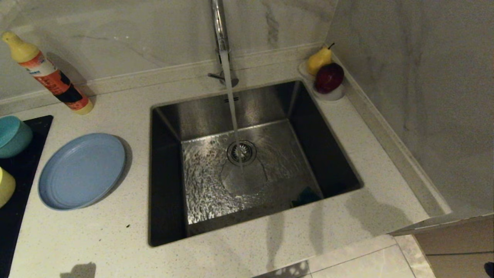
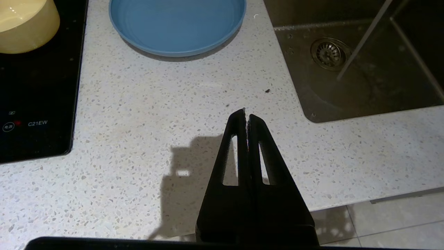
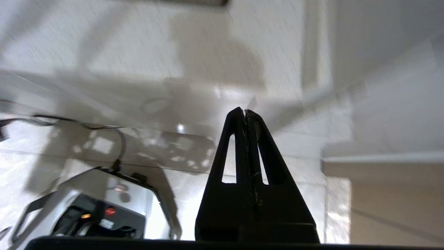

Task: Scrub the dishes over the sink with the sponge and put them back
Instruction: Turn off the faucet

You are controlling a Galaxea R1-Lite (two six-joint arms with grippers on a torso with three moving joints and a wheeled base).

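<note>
Plate: light blue, matte, wide and shallow with a raised rim, lying flat on the speckled counter just left of the sink. Judged light, rigid and slick once wet; the rim is the only purchase, best taken at the edge nearest the sink.

Teal bowl and yellow bowl: on the black hob at far left, both partly cut off by the head view. Deep walls, so a pinch over the rim should serve.

Sponge: a dark green patch at the near right of the basin floor is probably its scouring face; the sink's front wall hides most of it. Expected soft, compressible, waterlogged; grip across its short width.

Sink: brushed steel, square, round strainer at centre. The tap is running onto the strainer; the floor is wet.

Left gripper: jaws closed on nothing, above the counter near its front edge. Right gripper: jaws closed, empty, held off the counter's edge over the floor
</note>
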